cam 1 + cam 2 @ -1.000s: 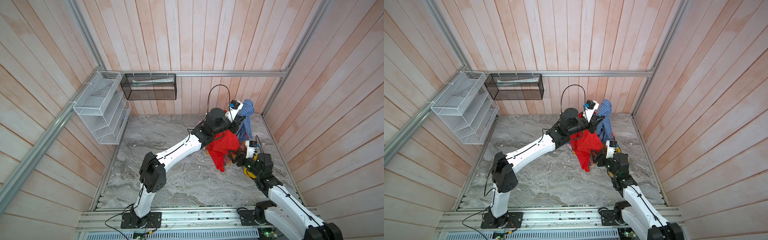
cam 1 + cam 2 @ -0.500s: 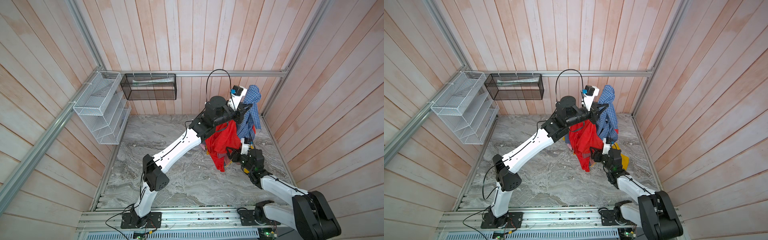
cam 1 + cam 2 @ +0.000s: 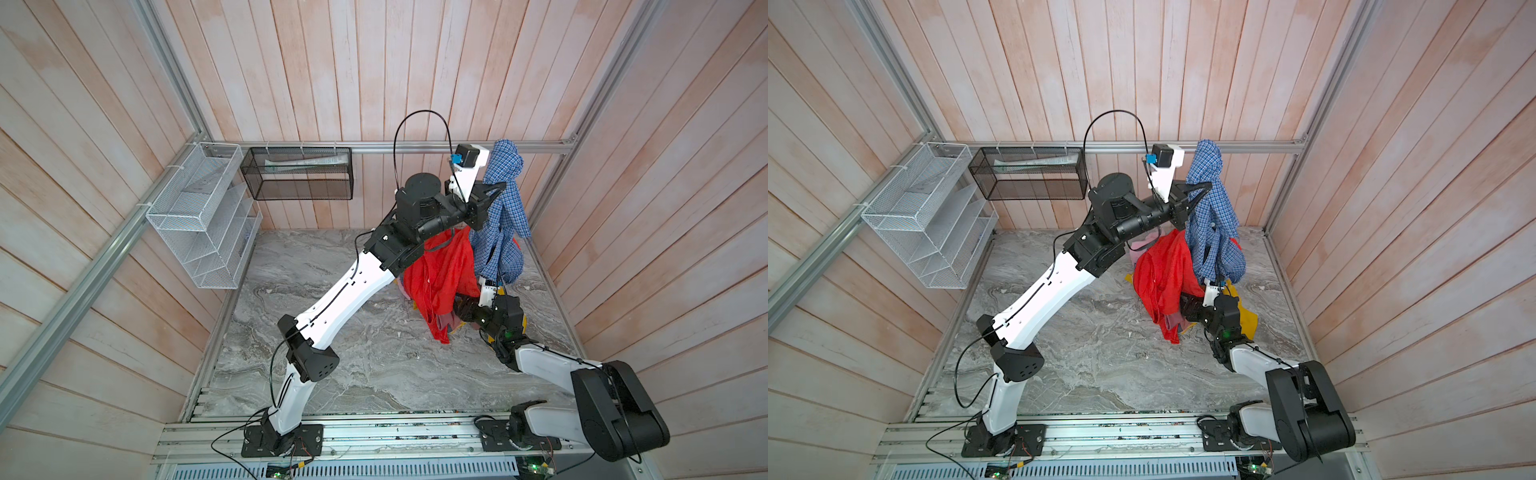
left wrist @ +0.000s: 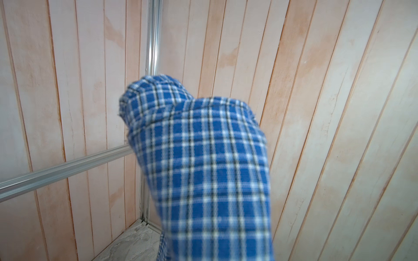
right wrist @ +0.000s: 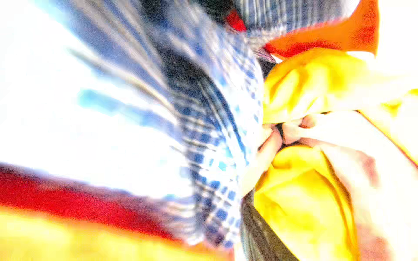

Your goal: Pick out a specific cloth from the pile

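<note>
My left gripper (image 3: 492, 196) (image 3: 1200, 189) is raised high by the back right corner, shut on the blue-and-white checked cloth (image 3: 503, 216) (image 3: 1216, 212). The cloth (image 4: 203, 169) hangs down to the pile and hides the jaws in the left wrist view. A red garment (image 3: 440, 270) (image 3: 1163, 270) stands pulled up beside it. The pile (image 3: 444, 323) (image 3: 1248, 320) of yellow, pink and rose cloth lies below. My right gripper (image 3: 463, 308) (image 3: 1188, 308) is low at the pile, its fingers at the edge of the red garment. The right wrist view is blurred: checked cloth (image 5: 214, 158) and yellow cloth (image 5: 300, 203).
A white wire rack (image 3: 199, 220) and a black mesh basket (image 3: 297, 174) hang on the back left walls. The marble table (image 3: 332, 353) stretches left of the pile. The right wall and an aluminium rail (image 3: 540, 146) stand close to the raised cloth.
The left gripper has risen, drawing the checked cloth and the red garment up from the pile. The right arm has folded back, and its gripper has stayed low at the pile.
</note>
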{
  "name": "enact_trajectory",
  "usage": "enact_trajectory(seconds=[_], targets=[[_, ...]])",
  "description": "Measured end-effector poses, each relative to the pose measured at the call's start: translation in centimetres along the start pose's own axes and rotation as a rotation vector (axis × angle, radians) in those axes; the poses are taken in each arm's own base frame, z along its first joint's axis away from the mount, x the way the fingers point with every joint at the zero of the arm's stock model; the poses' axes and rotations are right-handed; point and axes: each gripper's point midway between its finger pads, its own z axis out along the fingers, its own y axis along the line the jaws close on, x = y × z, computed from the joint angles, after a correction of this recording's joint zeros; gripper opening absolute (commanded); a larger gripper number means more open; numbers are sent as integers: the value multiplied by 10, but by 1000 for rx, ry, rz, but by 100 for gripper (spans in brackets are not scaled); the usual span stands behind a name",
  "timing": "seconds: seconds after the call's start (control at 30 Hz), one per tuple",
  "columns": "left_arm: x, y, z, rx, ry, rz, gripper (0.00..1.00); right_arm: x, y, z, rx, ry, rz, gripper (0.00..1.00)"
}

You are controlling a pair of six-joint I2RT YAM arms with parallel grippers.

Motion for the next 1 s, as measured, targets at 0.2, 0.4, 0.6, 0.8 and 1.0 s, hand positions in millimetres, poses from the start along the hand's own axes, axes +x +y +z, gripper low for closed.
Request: enact_trajectory(seconds=[0.2,0.4,0.6,0.8,1.0], targets=[[-26,39,-13,-32,-71,-61,0,0,-10,0,25,1,29,62],[-50,61,-22,-16,-148,-115,0,1,-11,0,27,3,35,70],[-56,53,-18,61,-186,-155,0,-8,-11,-15,37,-24,26,85],[-38,50,-11,110,-152,-202,0,-54,2,-51,44,-175,-35,93],[-6,42,4,154,-100,-252,0,-93,19,-90,44,-299,-142,98]])
